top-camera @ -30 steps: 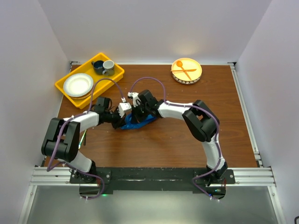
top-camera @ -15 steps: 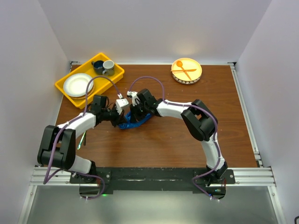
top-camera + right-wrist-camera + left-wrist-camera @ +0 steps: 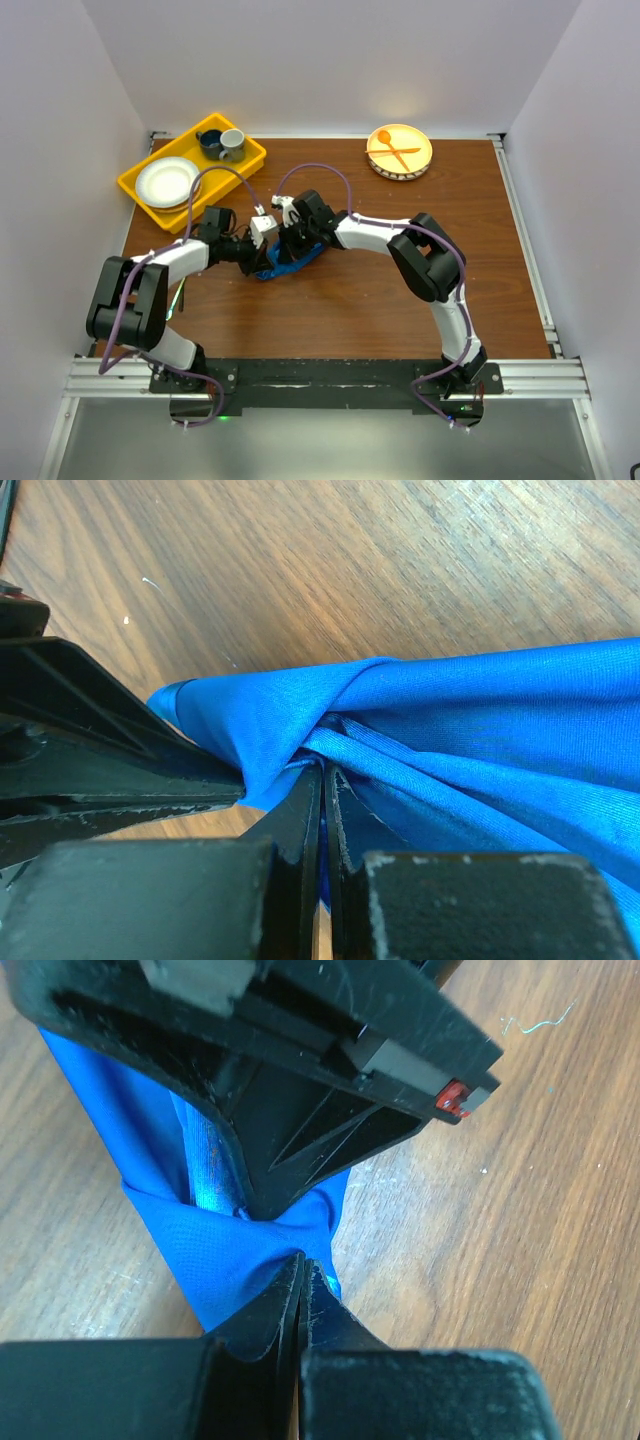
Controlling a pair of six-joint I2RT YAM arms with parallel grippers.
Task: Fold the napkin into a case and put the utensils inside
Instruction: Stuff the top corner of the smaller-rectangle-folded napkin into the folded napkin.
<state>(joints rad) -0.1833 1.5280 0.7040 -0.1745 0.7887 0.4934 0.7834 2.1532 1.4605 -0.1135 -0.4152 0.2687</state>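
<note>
The napkin (image 3: 303,257) is a bunched, twisted strip of bright blue cloth on the brown table, left of centre. My left gripper (image 3: 270,254) is shut on its near left end; the left wrist view has those jaws (image 3: 300,1262) pressed together over the cloth's (image 3: 210,1250) edge. From the other side, my right gripper (image 3: 290,247) is shut on a fold, with blue cloth (image 3: 450,720) pinched between its jaws (image 3: 322,772). The two grippers almost touch. The utensils show only as a slim greenish glint (image 3: 180,296) under my left forearm.
A yellow tray (image 3: 132,190) at the back left holds a white plate (image 3: 167,182) and two mugs (image 3: 222,143). At the back right, a pale yellow plate (image 3: 418,160) carries an orange plastic spoon and fork (image 3: 392,150). White walls close in three sides.
My left elbow swung outward and came back. Both grippers and the pinched napkin shifted slightly toward the back left. Both grips stayed shut.
</note>
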